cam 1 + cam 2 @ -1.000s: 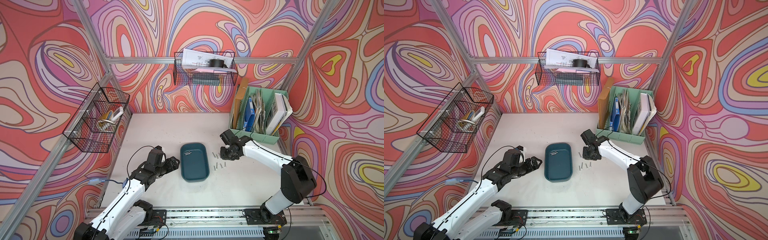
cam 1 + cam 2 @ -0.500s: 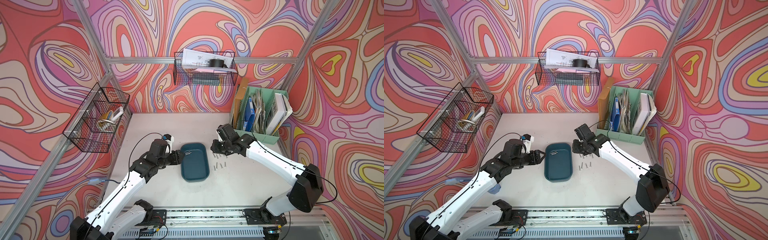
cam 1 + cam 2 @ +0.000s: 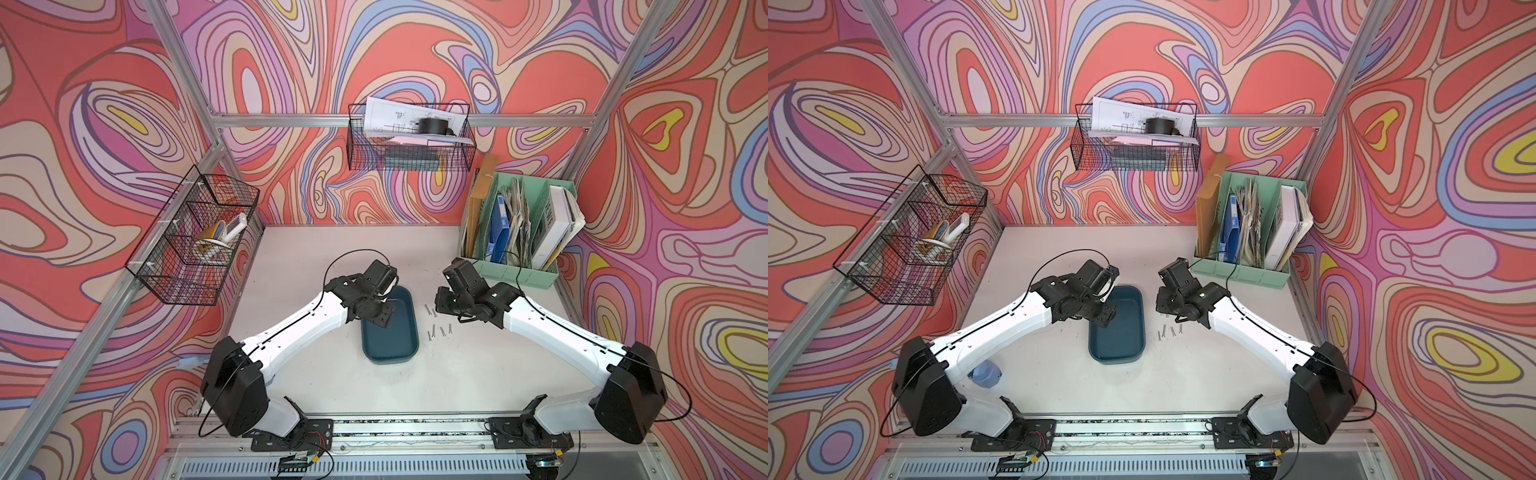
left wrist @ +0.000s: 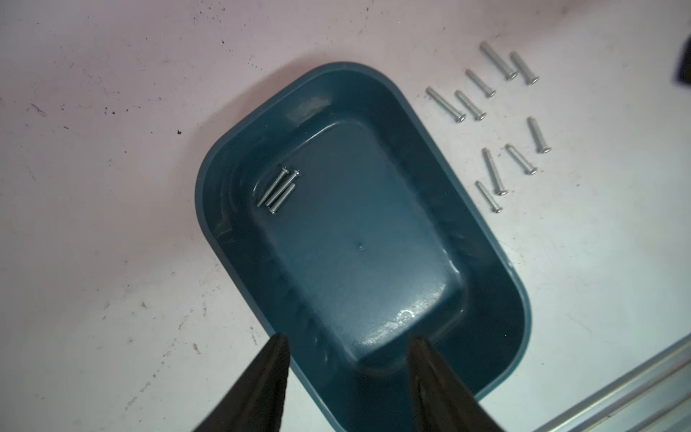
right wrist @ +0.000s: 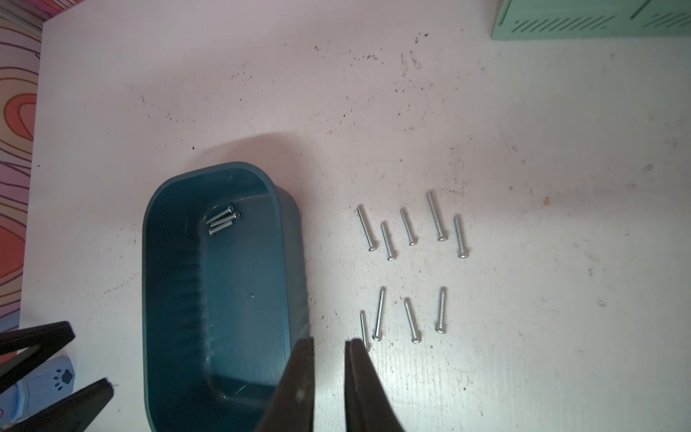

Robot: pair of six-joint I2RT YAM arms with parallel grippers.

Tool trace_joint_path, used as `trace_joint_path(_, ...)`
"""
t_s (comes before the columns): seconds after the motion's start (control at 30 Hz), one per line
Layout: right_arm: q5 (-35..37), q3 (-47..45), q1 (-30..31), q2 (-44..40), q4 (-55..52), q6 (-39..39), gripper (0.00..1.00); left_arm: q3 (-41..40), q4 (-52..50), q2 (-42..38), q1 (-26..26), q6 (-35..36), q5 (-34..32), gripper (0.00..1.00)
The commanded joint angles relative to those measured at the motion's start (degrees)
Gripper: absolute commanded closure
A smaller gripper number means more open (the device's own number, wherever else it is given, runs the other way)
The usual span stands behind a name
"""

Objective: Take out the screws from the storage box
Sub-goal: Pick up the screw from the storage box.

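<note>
"Screws (image 4: 282,189) status?"
"I see three in the box (image 4: 374,243), at its 12 o'clock end. Nine loose screws (image 5: 407,226) lie on the counter (image 5: 523,131) at its 3 o'clock."
"Hands?"
"My left hand (image 4: 344,338) hangs released over the box. My right hand (image 5: 329,341) is almost clenched, grasping nothing, beside the loose ones."

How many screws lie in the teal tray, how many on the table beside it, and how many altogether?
screws in the teal tray: 3
screws on the table: 9
Total: 12
</note>
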Motion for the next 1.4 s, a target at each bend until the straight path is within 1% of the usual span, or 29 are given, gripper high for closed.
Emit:
trace_joint_path(0.0, 3.4, -1.6, 0.0, -2.2, 2.6, 0.6, 0.82, 2.5, -5.1, 2.2, -0.4, 6.0, -3.6, 0.40)
trace_joint_path(0.43, 4.8, -10.3, 0.0, -11.3, 5.3, 1.5, 0.81, 11.0, -6.1, 18.6, -0.5, 16.4, -5.7, 0.39)
trace_joint_path(0.6, 4.7, -12.6, 0.0, -13.9, 5.6, 1.9, 0.81, 12.2, -6.0, 23.4, 0.3, 19.2, -7.2, 0.42)
trace_joint_path(0.67, 4.6, -13.4, 0.0, -14.5, 5.6, 2.2, 0.81, 12.6, -6.1, 24.2, 1.4, 19.4, -6.9, 0.42)
trace_joint_path(0.73, 4.5, -13.9, 0.0, -15.0, 5.9, 2.2, 0.81, 12.4, -5.3, 24.4, 2.4, 19.7, -5.2, 0.42)
trace_joint_path(0.87, 4.5, -14.2, 0.0, -15.1, 5.5, 1.9, 0.81, 12.6, -4.5, 25.3, 3.6, 20.6, -4.2, 0.45)
trace_joint_path(1.03, 4.2, -14.7, 0.0, -15.0, 5.9, 2.1, 0.81, 13.6, -3.8, 27.5, 6.0, 21.0, -0.8, 0.53)
trace_joint_path(1.37, 3.3, -14.4, 0.0, -13.9, 5.9, 2.1, 0.81, 15.0, -2.4, 30.4, 6.7, 21.6, -1.3, 0.55)
